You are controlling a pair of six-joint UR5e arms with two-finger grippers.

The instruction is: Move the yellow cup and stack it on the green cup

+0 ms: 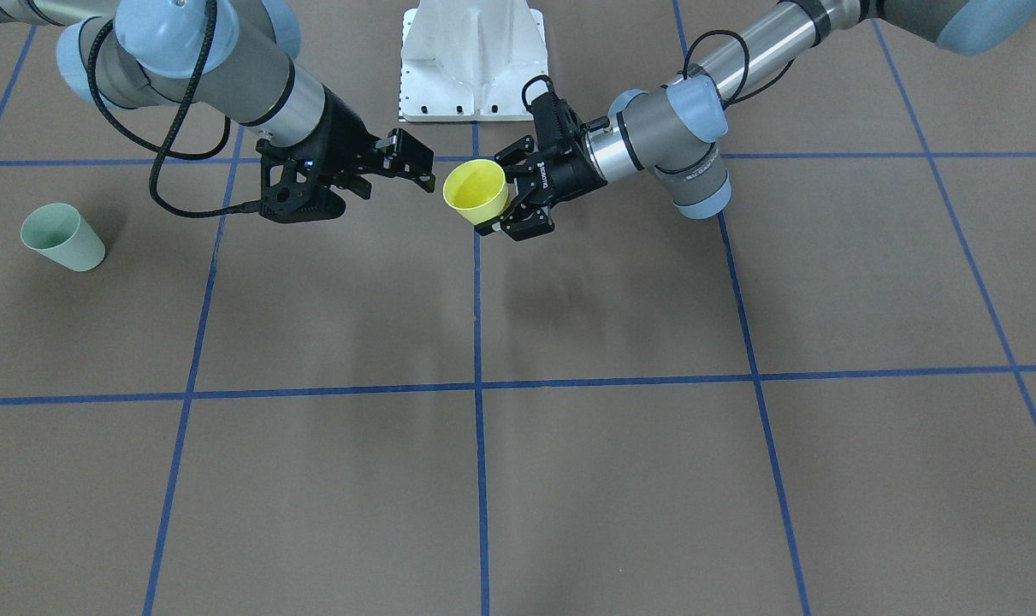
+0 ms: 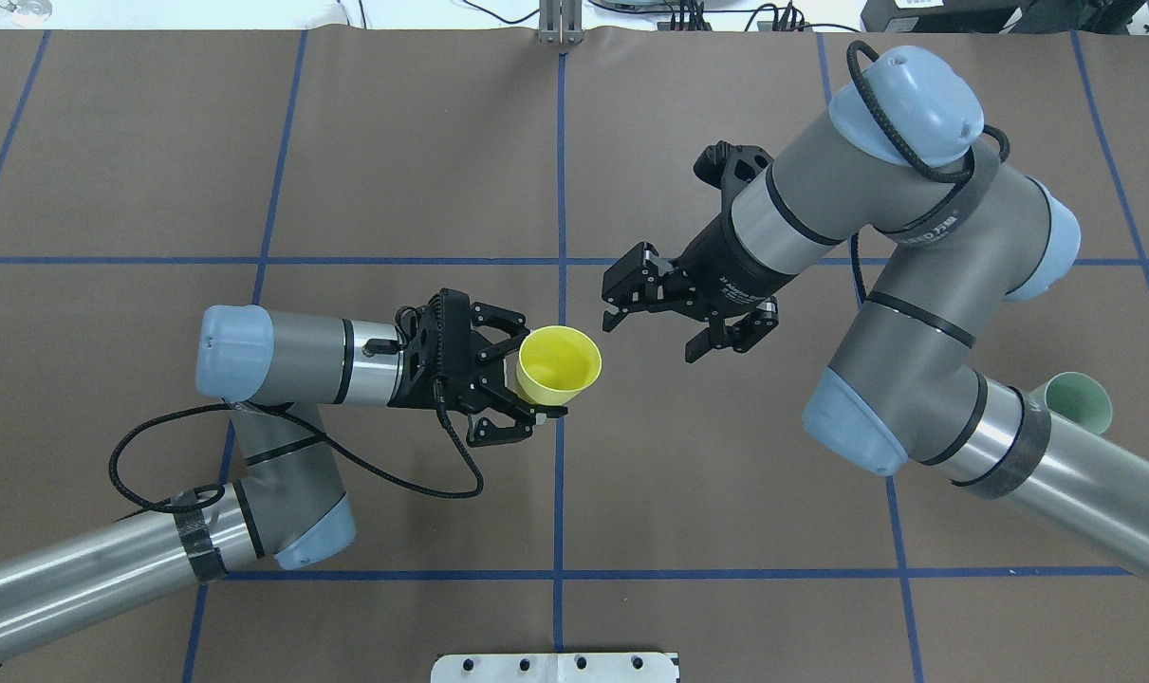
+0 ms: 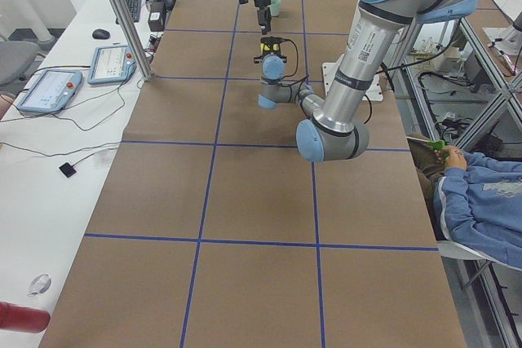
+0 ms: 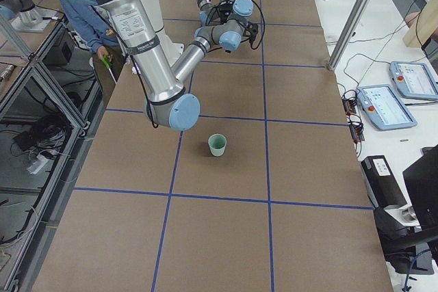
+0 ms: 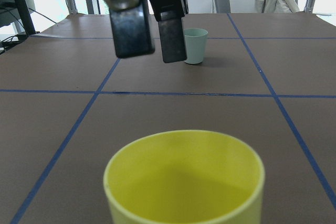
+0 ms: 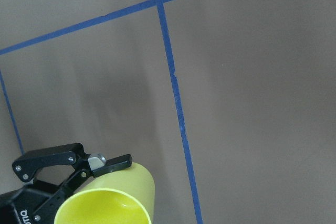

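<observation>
The left gripper point(image 2: 525, 378) is closed part-way on the yellow cup point(image 2: 557, 362). Its two fingers point(image 2: 539, 414) press opposite sides of the cup's wall below the rim. The cup sits at the fingertips, its mouth tilted toward the right gripper. It hangs clear of the table point(image 1: 569, 479), with its shadow on the brown surface underneath. In the left wrist view the cup's open mouth point(image 5: 184, 179) fills the bottom of the picture, right in front of the gripper.

Just ahead of the cup, across a blue tape line point(image 2: 561, 190), is the right gripper point(image 2: 652, 334). It points back toward the cup with its jaws spread wide and nothing between them. It is near the cup's rim but does not touch it. From the front, a small gap shows between the right gripper point(image 1: 398, 175) and the yellow cup point(image 1: 475, 192). The right wrist view shows the yellow cup point(image 6: 107, 203) with one left finger point(image 6: 113, 163) lying against its side near the base.

Well beyond the right gripper, far from the left one, the green cup point(image 1: 62, 237) stands upright on the table with its mouth up, untouched. In the overhead view it is partly hidden behind the right forearm point(image 2: 1058, 474).
</observation>
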